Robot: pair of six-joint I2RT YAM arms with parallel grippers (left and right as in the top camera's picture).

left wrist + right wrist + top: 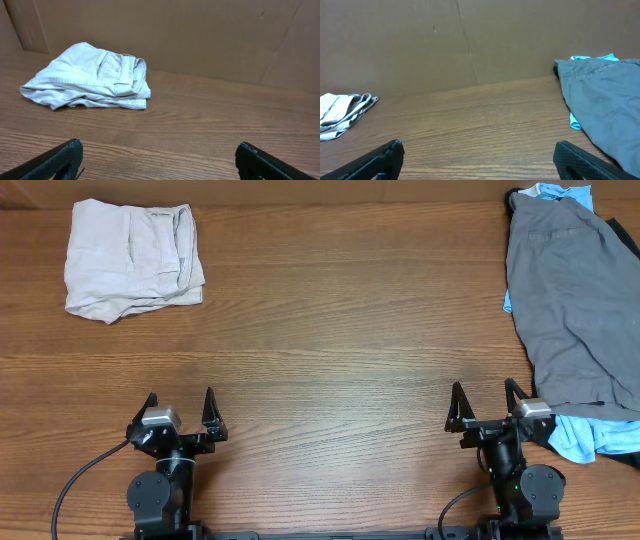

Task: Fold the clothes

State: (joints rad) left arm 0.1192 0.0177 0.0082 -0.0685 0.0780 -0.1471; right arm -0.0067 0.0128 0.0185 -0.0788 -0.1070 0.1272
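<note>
A folded beige garment (130, 258) lies at the far left of the table; it also shows in the left wrist view (90, 77) and at the left edge of the right wrist view (342, 114). An unfolded pile lies at the far right: a grey garment (575, 300) on top of a light blue one (580, 442) and a dark one. The grey garment shows in the right wrist view (605, 100). My left gripper (181, 408) is open and empty near the front edge. My right gripper (488, 402) is open and empty, just left of the pile.
The wooden table (340, 330) runs between the two heaps. A brown cardboard wall (200, 35) stands along the far side. The arm bases and a black cable (75, 480) sit at the front edge.
</note>
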